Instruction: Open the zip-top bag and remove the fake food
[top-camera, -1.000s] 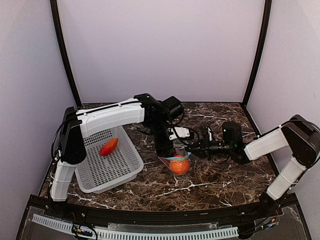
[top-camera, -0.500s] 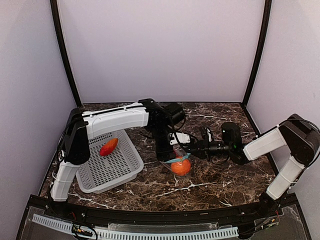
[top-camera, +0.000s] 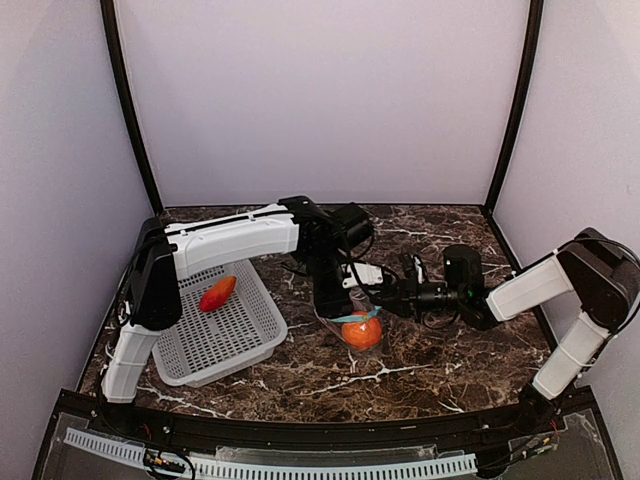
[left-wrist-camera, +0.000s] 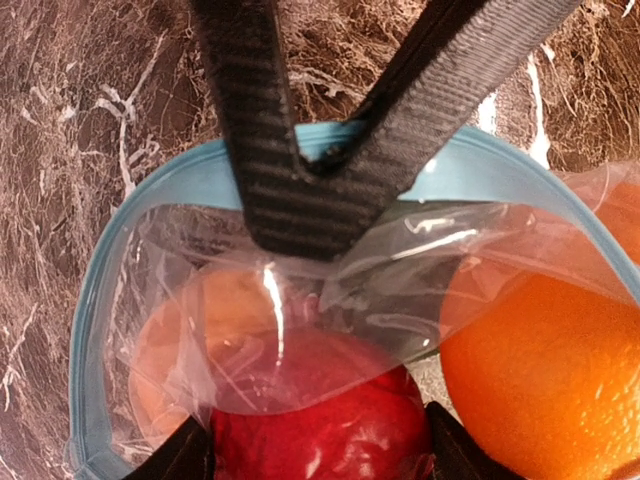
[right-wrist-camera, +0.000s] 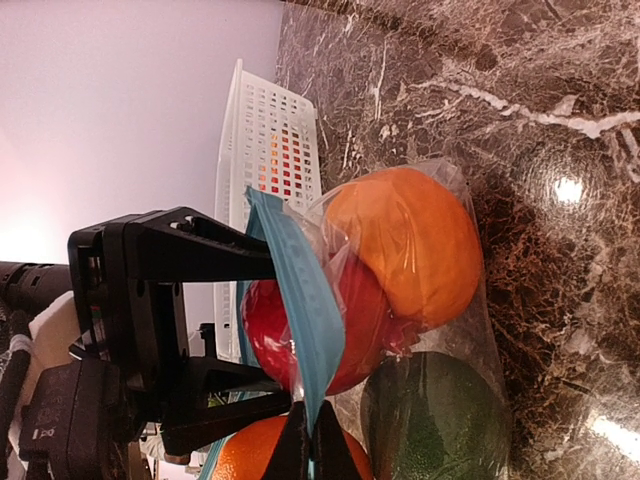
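The zip-top bag (top-camera: 352, 318) lies mid-table with its teal zip strip (left-wrist-camera: 120, 260) spread open in a loop. My left gripper (left-wrist-camera: 320, 455) reaches into the mouth, its fingertips (left-wrist-camera: 185, 455) pressed on both sides of the round red piece (left-wrist-camera: 320, 420). My right gripper (right-wrist-camera: 305, 450) is shut on the zip strip (right-wrist-camera: 300, 310) and holds one edge up; its fingers (left-wrist-camera: 300, 130) show in the left wrist view. Two oranges (right-wrist-camera: 400, 240) (left-wrist-camera: 540, 380) and the dark green piece (right-wrist-camera: 440, 420) sit beside the red one (right-wrist-camera: 275, 335). The elongated red-orange piece (top-camera: 217, 293) lies in the basket.
The white perforated basket (top-camera: 240, 335) stands to the left of the bag, under the left arm. Dark marble tabletop (top-camera: 420, 365) lies around the bag. Purple walls and black corner posts close in the back and sides.
The left arm has shifted slightly lower, bringing its gripper into the bag's mouth. The right gripper keeps its hold on the strip and has barely moved.
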